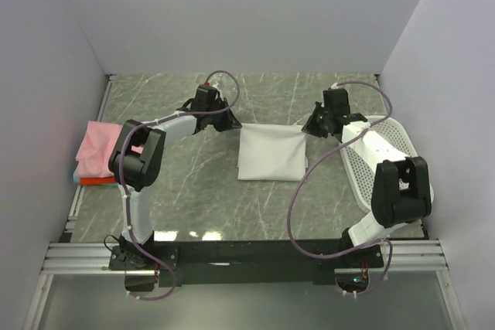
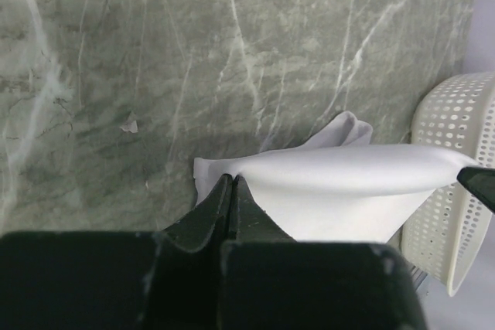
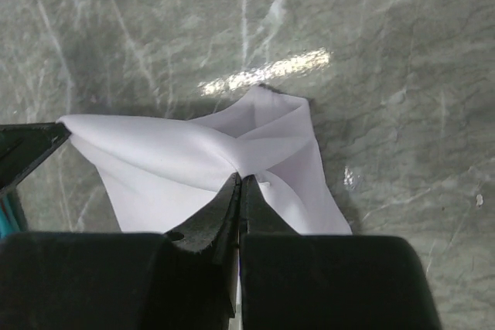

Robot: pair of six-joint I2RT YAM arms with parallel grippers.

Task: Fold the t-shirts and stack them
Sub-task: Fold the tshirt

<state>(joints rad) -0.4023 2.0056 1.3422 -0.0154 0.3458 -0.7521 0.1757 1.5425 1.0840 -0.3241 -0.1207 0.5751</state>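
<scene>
Cloth is pulled taut between both arms at the middle of the table [image 1: 209,191]. The white shirt [image 1: 271,156], folded to a rough rectangle, lies on the marble with its far edge lifted. The left gripper [image 1: 230,123] has the far left corner and the right gripper [image 1: 312,124] the far right one.

From the left wrist you can see the jaws pressed together with a pinch of white fabric between the tips. The shirt runs off from them as a tight ridge toward the other arm's dark fingertip at the right edge of that view. The right wrist shows much the same: jaws clamped on a bunched fold, fabric fanning out to either side, and a crease drawn leftward to the opposite gripper. Below the raised edge the cloth droops back onto the table.

A white perforated basket [image 1: 353,171] sits at the right, partly behind the right arm and near the shirt's right side. Over at the left edge, well apart from the white shirt, a pink shirt [image 1: 100,148] lies folded on top of a red shirt [image 1: 97,181], of which only the near edge shows.
</scene>
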